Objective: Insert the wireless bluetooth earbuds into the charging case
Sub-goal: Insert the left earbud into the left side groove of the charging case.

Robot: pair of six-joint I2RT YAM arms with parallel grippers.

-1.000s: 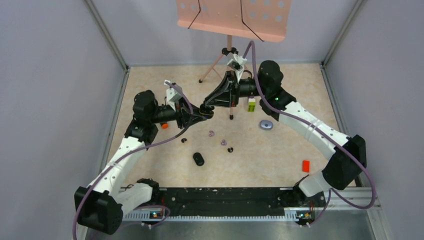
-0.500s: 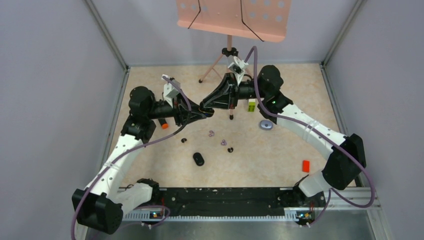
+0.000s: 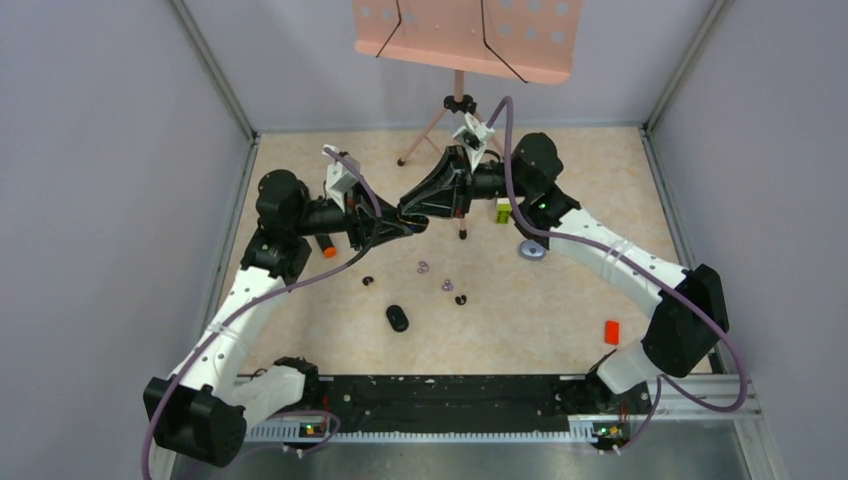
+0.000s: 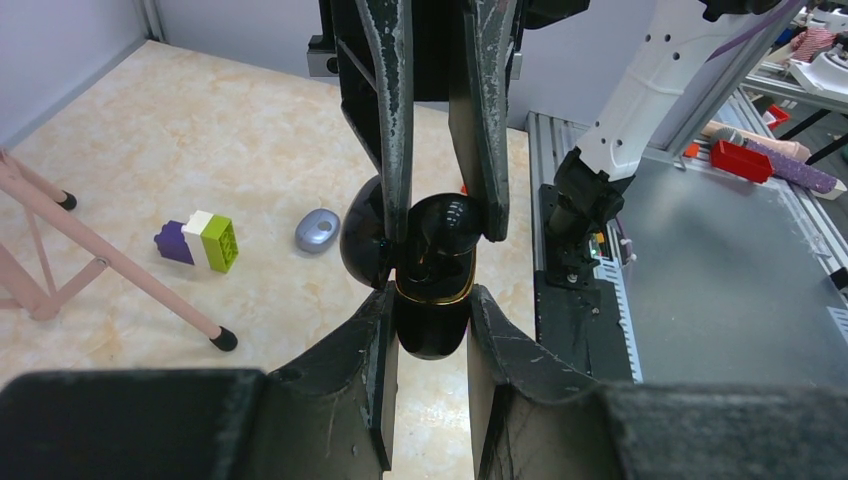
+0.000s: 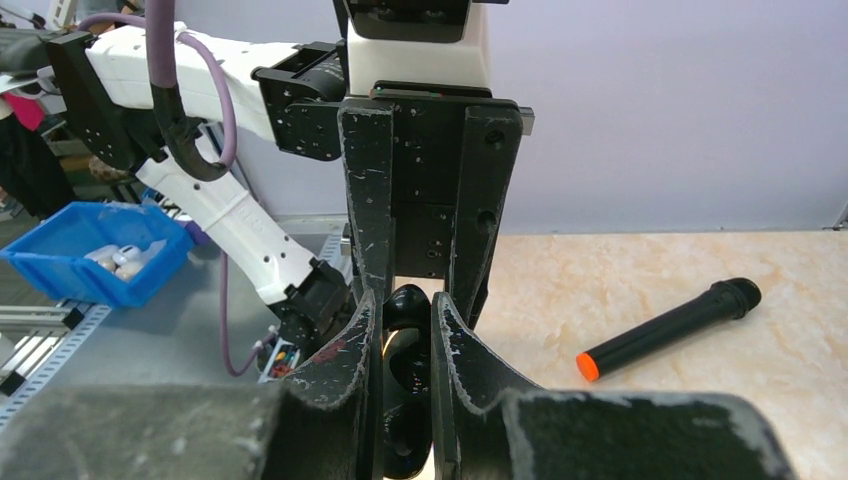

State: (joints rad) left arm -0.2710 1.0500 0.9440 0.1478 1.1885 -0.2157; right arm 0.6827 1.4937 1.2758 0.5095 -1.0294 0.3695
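Over the table [image 3: 560, 300], nearer its far edge, the left gripper [image 4: 430, 297] gripped the open black case [image 4: 430, 335]. The right gripper [image 5: 404, 302] pinched what looked like a black earbud [image 4: 452, 215] at its mouth. Seating seemed underway; next would be a gentle straight push, then release. Spare earbuds [image 3: 447, 285] lay mid-table.

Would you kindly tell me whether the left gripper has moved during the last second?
Yes. The left gripper, shut on the black charging case, has risen slightly, with hardly any sideways shift.

No text, label, brand or number is legible — none anywhere
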